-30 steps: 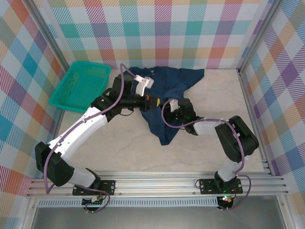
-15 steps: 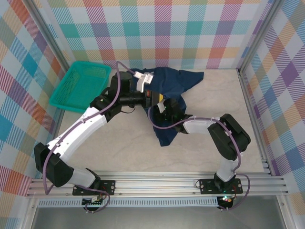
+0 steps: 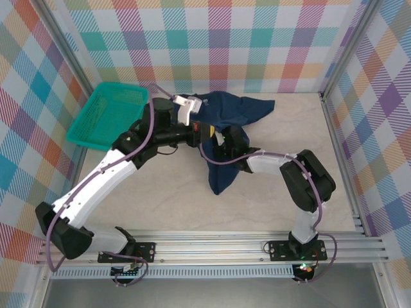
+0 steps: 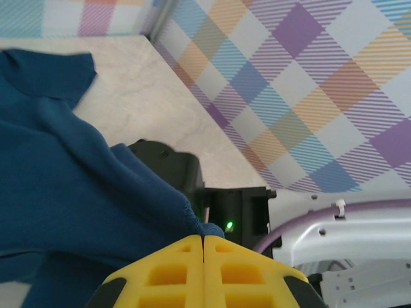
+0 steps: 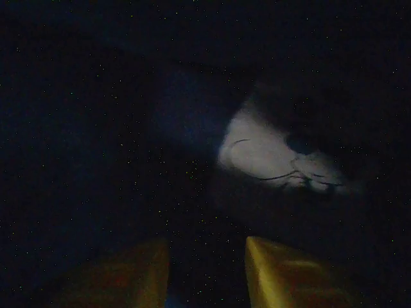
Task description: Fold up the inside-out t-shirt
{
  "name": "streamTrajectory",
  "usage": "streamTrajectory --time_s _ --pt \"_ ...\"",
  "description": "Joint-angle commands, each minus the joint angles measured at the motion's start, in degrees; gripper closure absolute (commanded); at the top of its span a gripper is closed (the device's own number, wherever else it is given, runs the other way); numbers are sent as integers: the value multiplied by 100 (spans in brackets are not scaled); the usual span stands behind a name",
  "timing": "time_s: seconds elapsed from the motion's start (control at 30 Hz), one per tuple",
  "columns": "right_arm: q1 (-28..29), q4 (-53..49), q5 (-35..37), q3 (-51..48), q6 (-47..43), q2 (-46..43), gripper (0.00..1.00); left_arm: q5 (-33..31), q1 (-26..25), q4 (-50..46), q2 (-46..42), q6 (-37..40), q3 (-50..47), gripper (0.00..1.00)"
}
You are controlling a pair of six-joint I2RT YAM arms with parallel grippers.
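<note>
Item: dark navy cloth t-shirt (image 3: 225, 112), inside-out. Edge pinched by closed left end effector (image 4: 204, 253), likely for tension; right end effector (image 5: 202, 269) parted underneath.

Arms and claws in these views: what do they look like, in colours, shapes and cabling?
Both arms have white shell links between black joint housings: left arm, right arm. A purple cable runs along each. The left wrist carries a white bracket. The left claw has blocky yellow fingers with square recesses; the right claw, seen dimly, is yellow too.
</note>
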Motion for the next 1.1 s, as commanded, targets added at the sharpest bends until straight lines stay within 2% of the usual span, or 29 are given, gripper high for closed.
streamTrajectory --time_s 0.0,0.1,0.27,0.43,0.63,0.83,1.07 --pt "-210 72 -590 -221 167 -379 61 -817 -41 -352 -478 459 -30 100" --pt "-319 59 -863 -325 27 -533 61 -941 -25 -412 -635 609 -99 100" --pt "-403 -17 -1005 -222 132 -531 58 -403 -25 -156 -649 560 -105 100" --pt "-205 -608 -236 377 66 -110 56 333 -33 425 -516 231 42 100" --pt "-10 -1343 521 1171 -152 518 51 666 -60 618 -278 98 655 100" --pt "-3 -2070 660 1964 -317 1112 46 626 -69 645 -211 124 966 100" --pt "321 -2419 704 2167 -885 1287 37 -44 -68 346 196 375 1454 100"
